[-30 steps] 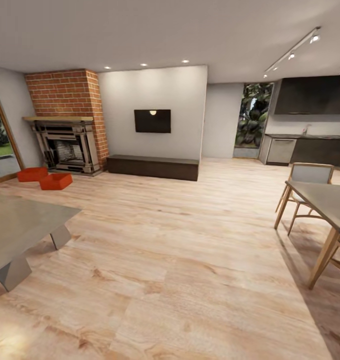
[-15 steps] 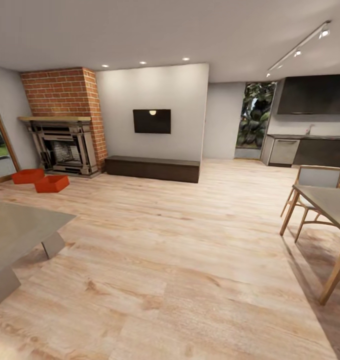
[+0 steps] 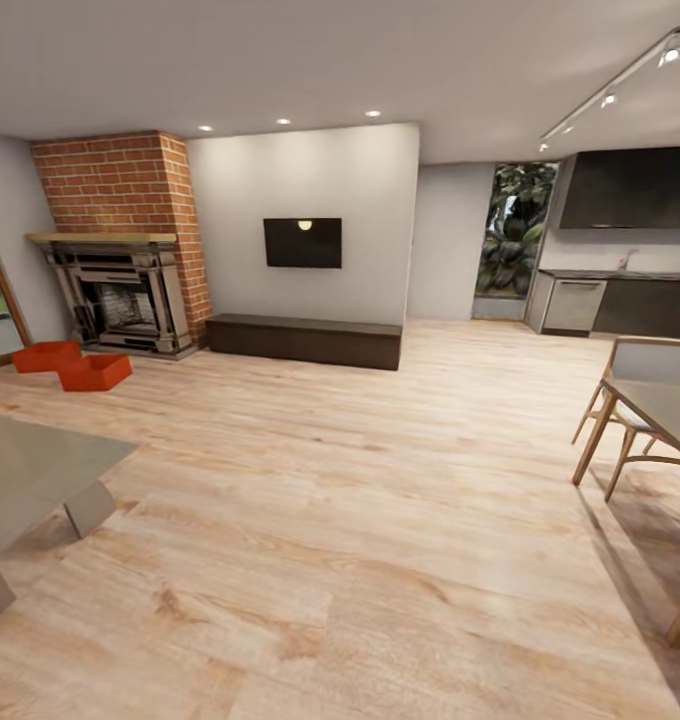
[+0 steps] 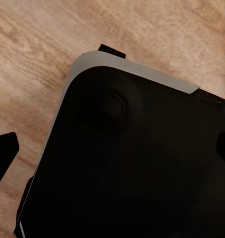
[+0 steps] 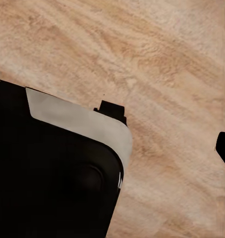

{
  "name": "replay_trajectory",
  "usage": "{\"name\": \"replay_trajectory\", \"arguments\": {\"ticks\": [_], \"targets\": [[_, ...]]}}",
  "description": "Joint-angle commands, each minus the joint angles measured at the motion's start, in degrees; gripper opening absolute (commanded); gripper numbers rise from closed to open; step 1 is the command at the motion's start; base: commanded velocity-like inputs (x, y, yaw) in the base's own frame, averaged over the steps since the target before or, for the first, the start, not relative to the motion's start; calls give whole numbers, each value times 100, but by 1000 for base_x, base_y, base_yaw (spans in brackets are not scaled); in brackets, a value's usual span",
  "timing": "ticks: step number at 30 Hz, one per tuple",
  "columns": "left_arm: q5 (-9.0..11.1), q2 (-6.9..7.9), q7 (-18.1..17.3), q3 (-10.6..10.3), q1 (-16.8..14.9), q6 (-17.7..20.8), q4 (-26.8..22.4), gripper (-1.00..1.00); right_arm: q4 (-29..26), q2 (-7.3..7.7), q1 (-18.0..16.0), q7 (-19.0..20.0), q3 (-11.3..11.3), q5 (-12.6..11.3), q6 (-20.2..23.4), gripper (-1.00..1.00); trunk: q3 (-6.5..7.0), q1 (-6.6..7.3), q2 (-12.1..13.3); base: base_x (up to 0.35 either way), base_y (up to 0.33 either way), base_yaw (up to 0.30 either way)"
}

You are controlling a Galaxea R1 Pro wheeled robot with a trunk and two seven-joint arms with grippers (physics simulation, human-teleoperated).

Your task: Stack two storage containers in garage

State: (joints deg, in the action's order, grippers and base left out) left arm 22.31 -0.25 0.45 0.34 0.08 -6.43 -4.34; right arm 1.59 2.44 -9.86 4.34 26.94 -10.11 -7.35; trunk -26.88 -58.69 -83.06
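Two orange-red containers [image 3: 48,355] [image 3: 96,372], thin-walled open rectangles, touching on light plank floor [image 3: 360,520] before the dark ornate fireplace [image 3: 120,300] under its red brick chimney [image 3: 115,185]. Grey slab table [image 3: 30,475] near left; low dark bench [image 3: 302,341] by the wall. Each wrist view: black rounded robot base [image 4: 132,163] over planks; finger spread cannot be told.

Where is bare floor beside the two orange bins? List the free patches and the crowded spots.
Free: wood floor between the two storage containers, grey table and dark bench. Crowded: behind the containers, where the fireplace stands close; the bins themselves look to be touching.
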Motion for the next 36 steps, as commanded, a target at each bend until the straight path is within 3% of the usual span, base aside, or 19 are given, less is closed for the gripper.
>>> {"name": "replay_trajectory", "arguments": {"ticks": [1, 36], "targets": [[23, -1, 3, 1, 1, -8, -6, 100, 17, -1, -7, 32, 35, -65, -36, 100, -5, -3, -2, 325, 0, 0], [37, -8, 2, 10, 1, 1, -6, 100, 17, 28, -7, 32, 108, 0, -39, 100, -5, -3, -2, 325, 0, 0]]}}
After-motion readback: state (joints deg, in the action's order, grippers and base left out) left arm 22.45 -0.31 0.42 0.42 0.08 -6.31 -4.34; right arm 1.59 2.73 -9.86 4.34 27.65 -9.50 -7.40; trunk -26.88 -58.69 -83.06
